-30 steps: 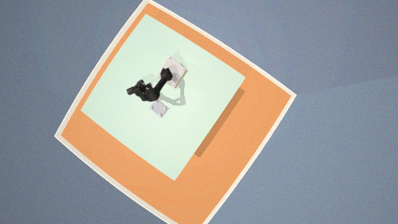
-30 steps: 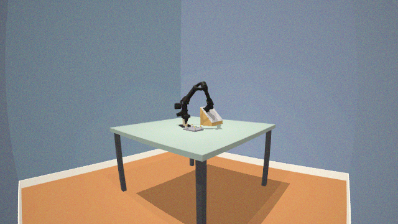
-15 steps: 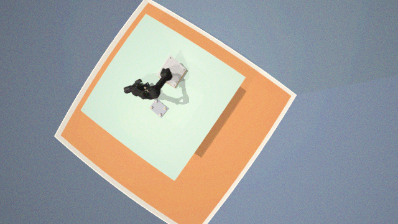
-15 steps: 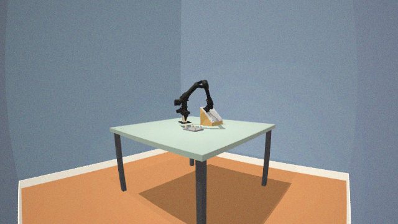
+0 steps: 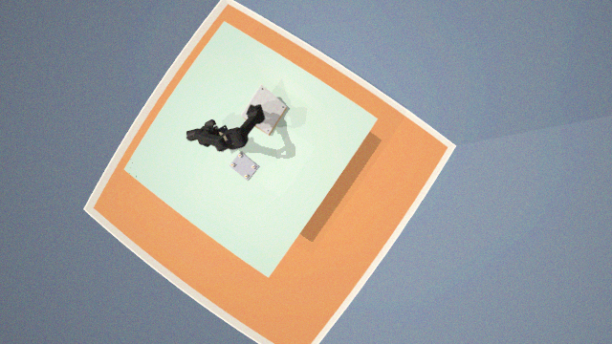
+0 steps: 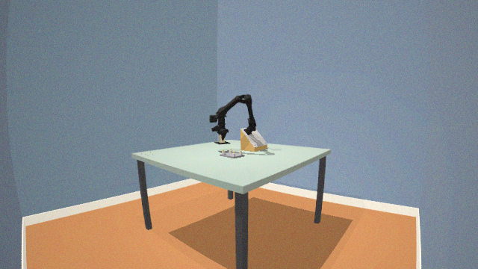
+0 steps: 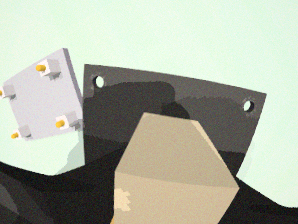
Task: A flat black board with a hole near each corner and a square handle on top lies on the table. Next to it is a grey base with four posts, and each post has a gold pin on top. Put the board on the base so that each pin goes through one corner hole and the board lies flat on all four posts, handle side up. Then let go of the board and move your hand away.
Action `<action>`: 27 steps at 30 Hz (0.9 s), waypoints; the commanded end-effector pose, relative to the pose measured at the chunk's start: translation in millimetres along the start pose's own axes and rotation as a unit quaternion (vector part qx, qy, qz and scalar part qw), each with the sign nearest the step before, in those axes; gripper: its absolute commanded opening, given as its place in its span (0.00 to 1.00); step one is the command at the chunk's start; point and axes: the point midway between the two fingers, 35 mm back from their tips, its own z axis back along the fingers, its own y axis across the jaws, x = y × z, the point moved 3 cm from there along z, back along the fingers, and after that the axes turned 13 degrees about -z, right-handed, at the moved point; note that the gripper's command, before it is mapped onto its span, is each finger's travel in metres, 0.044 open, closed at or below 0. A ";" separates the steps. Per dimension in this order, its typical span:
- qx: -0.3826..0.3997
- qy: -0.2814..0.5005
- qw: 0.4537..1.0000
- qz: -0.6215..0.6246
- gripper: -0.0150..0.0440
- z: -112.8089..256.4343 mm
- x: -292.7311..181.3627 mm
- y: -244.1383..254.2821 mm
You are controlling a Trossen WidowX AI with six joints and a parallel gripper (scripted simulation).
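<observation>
Two corner holes show on the black board [image 6: 217, 143] [image 7: 130, 107] beneath the fingers, which are part-way closed on its pale handle [image 6: 222, 138] [image 7: 172, 160] (a chunky block, that); the grey base [image 5: 245, 166] [image 6: 231, 154] [image 7: 37, 105], four gold pins up, sits beside the board, apart from the fingers

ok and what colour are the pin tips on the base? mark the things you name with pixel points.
Gold; the pins [image 7: 60, 123] stand on pale posts, clearest in the wrist view.
</observation>
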 end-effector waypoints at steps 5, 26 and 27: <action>-0.004 -0.005 1.000 0.010 0.25 7.6 1.7 4.8; -0.014 -0.011 0.998 0.053 0.25 10.8 0.1 48.1; -0.014 -0.011 0.998 0.055 0.25 10.9 -0.2 50.3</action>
